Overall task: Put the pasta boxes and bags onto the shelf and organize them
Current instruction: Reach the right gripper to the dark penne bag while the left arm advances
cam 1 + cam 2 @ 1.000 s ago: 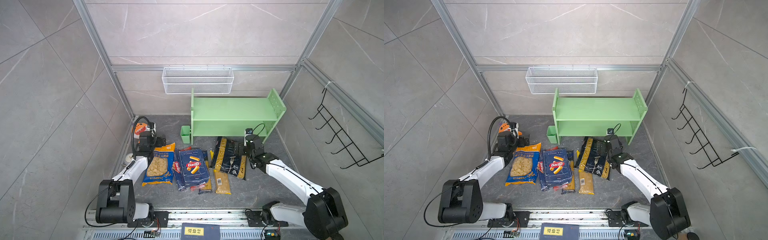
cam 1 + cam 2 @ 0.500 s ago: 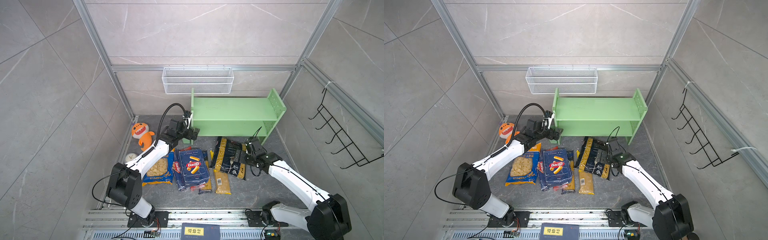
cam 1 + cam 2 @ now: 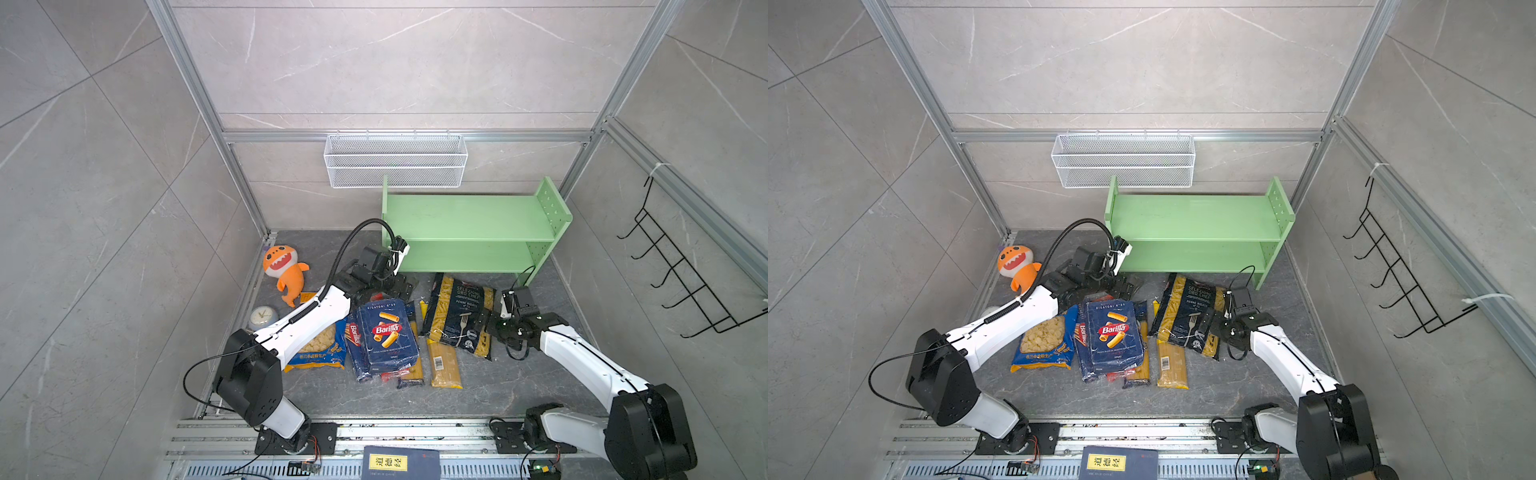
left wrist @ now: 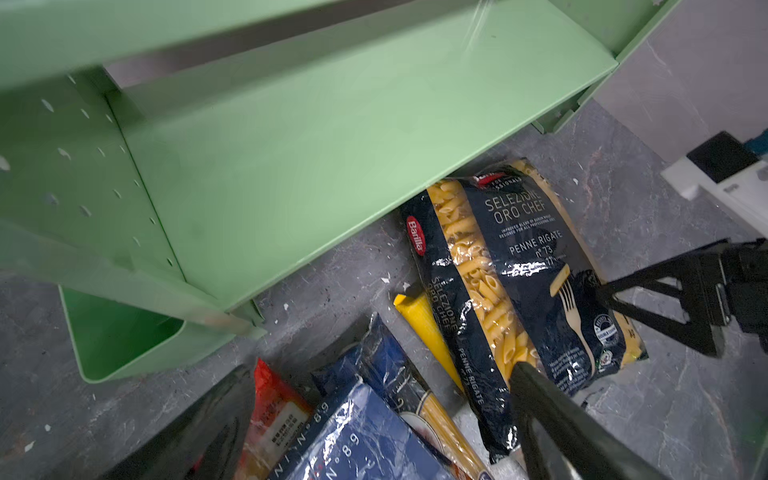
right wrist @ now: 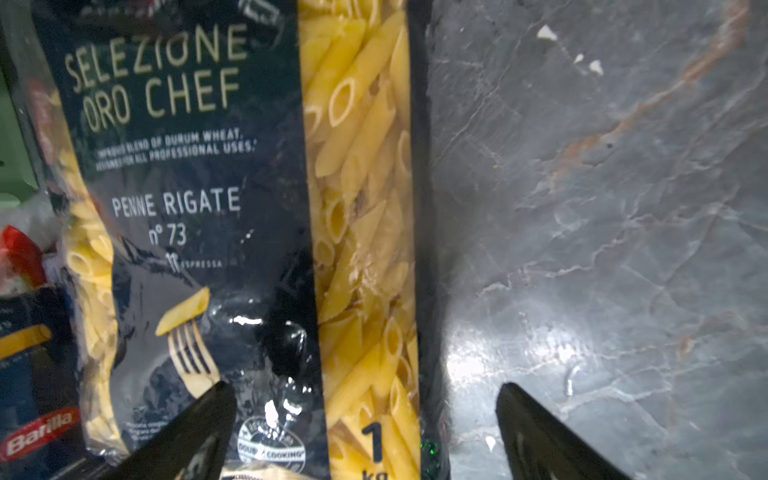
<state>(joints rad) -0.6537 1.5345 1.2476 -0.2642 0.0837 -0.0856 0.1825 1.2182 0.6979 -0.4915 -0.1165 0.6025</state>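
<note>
Right pincer (image 5: 365, 388) spread wide, gripping nothing. One finger over penne bag (image 3: 459, 316), other over bare bench (image 5: 602, 208), bag's right long edge between them; contact unclear. Bag flat on bench just before shelf (image 3: 469, 216), long axis running from shelf foot back toward my base. Bag sits leftward of right wrist; right arm clearly nearer. Left pincer (image 4: 380, 368) likewise spread, empty, hovering by far end of rigatoni box (image 3: 386, 332). Judgement: close on bag edge, then carry lengthwise to lower tier. No pack shelved yet.

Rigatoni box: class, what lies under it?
From under the rigatoni box poke out a blue spaghetti pack, a red pack and a blue-and-yellow pack. Their middles are hidden.
</note>
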